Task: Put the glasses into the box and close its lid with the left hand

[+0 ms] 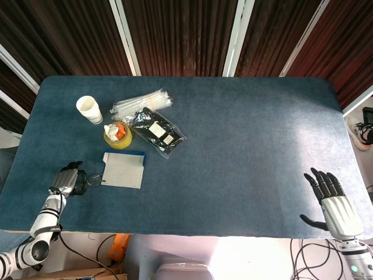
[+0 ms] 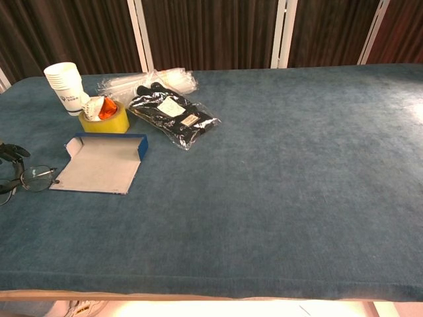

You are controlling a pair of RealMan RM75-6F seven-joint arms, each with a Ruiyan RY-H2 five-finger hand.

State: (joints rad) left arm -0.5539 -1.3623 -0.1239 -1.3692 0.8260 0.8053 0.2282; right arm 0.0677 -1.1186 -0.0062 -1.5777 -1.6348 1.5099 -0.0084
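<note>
The glasses [image 1: 89, 178] [image 2: 34, 178] lie on the blue table near its left front corner, one temple tip touching the open box. My left hand [image 1: 68, 179] [image 2: 9, 153] holds them by their left side, fingers curled over the frame; the chest view cuts off most of the hand. The blue box [image 1: 123, 170] [image 2: 99, 165] lies open just right of the glasses, its pale inside facing up. My right hand [image 1: 333, 202] is open at the table's front right corner, far from both and holding nothing.
Behind the box stand a yellow tape roll [image 1: 117, 135] with something orange in it and a stack of paper cups [image 1: 88, 109]. A black item in a clear bag [image 1: 154, 130] and a bag of straws [image 1: 141, 101] lie further back.
</note>
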